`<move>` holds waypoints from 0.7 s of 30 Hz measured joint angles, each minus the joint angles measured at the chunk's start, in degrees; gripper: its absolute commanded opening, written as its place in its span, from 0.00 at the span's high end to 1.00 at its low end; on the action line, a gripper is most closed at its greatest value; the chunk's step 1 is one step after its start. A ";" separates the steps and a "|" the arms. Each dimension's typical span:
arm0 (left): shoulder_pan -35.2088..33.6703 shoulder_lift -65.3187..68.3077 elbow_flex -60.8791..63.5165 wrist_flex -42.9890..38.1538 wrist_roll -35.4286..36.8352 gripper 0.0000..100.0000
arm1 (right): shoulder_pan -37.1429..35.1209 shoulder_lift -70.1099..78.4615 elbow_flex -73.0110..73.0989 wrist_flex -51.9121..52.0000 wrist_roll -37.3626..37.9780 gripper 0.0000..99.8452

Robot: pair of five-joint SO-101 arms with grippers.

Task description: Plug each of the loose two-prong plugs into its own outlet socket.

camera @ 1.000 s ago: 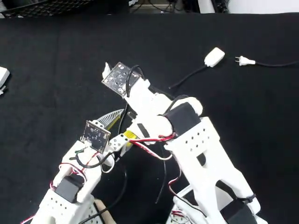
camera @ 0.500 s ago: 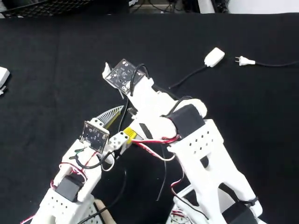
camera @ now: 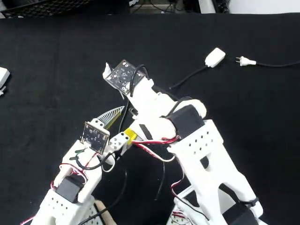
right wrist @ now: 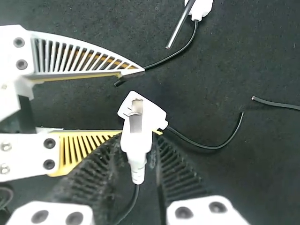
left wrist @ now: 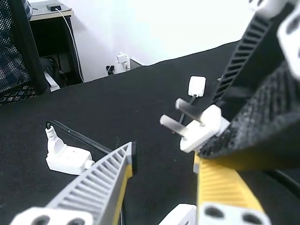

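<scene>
From above, on the black table point(camera: 56, 56), a white socket point(camera: 215, 57) on its cable is seen at the far right, with a loose plug point(camera: 244, 61) just beside it, apart from it. Both arms are met over the middle.

At the left wrist, the left gripper point(left wrist: 163, 157) is seen spread wide with nothing held, and a second plug point(left wrist: 199, 129) is clamped by black fingers point(left wrist: 262, 117) ahead.

At the right wrist, the right gripper point(right wrist: 138, 140) is seen closed on that second plug, prongs outward, between the other gripper's spread fingers.
</scene>
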 measured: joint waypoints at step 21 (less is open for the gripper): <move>-9.05 -0.44 0.00 -0.26 0.00 0.78 | -0.09 1.05 -2.81 6.42 1.58 0.99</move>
